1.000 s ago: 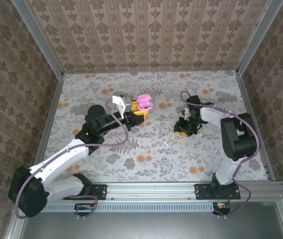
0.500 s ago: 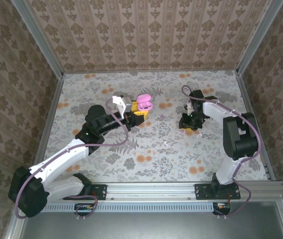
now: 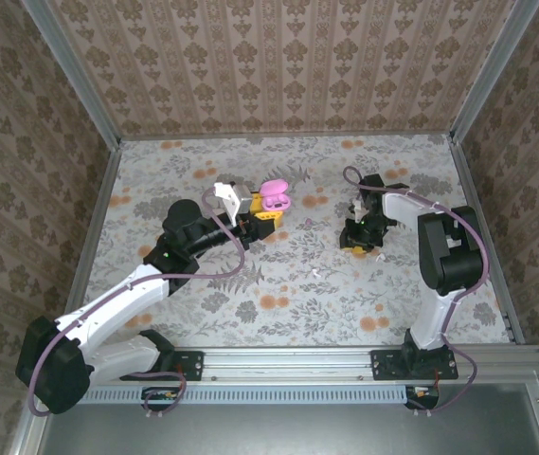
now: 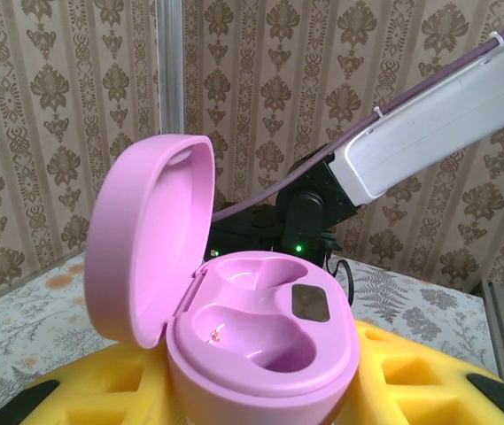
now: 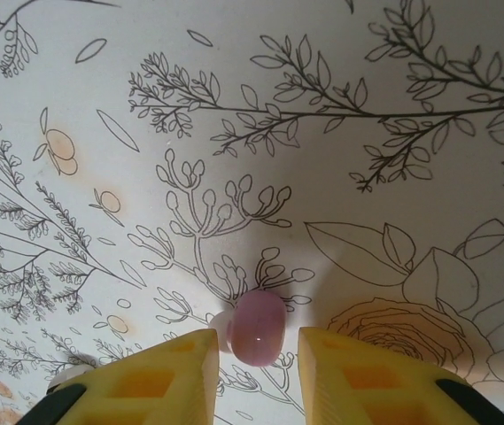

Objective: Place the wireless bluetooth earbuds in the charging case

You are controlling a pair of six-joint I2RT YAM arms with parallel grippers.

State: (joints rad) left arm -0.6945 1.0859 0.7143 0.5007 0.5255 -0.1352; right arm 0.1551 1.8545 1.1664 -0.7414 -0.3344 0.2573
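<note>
The pink charging case [image 4: 260, 345] stands with its lid [image 4: 150, 239] swung open, and both hollows inside are empty. My left gripper [image 4: 260, 403] is shut on its base, yellow fingers [image 4: 429, 381] at either side. From above, the case [image 3: 274, 197] sits left of centre at the left gripper [image 3: 261, 218]. One pink earbud [image 5: 260, 326] with a whitish tip lies on the table between the yellow fingers [image 5: 158, 376] of my right gripper [image 5: 253, 372]. That gripper is open, with a gap on each side of the earbud. From above, the right gripper [image 3: 361, 242] points down at the table. A second tiny earbud [image 3: 314, 273] lies on the table.
The table [image 3: 288, 313] has a flowered cloth and is boxed in by patterned walls and metal rails [image 3: 477, 218]. My right arm's white link [image 4: 446, 124] and its dark wrist show behind the case in the left wrist view.
My right wrist has turned and shifted slightly right over the earbud. The left arm and the case have not moved.
</note>
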